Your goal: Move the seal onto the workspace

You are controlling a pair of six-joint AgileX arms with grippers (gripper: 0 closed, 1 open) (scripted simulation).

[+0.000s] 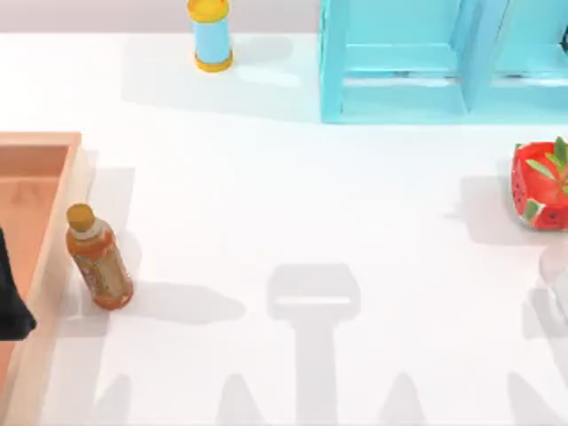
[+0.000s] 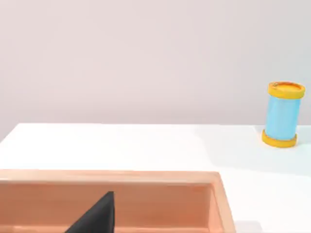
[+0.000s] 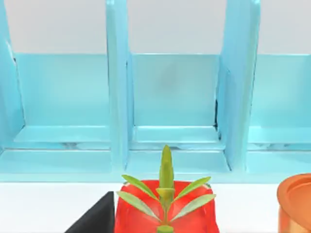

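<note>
- White counter [image 1: 293, 204], the workspace, spreads under everything
- Turquoise shelf unit [image 1: 417, 62] stands at the far right
- Wooden tray [image 1: 40, 177] lies at the left edge
- Left hand [image 1: 11, 297], a dark shape over the tray; I cannot tell its fingers' state
- Tea bottle [image 1: 98, 257] stands just beside the tray
- Watermelon pot [image 1: 540, 185] sits at the right edge
- Blue canister [image 1: 211, 34] stands at the far edge

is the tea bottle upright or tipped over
Upright. In the top view the tea bottle stands on the table beside the tray, yellow cap on top, casting a long shadow.
</note>
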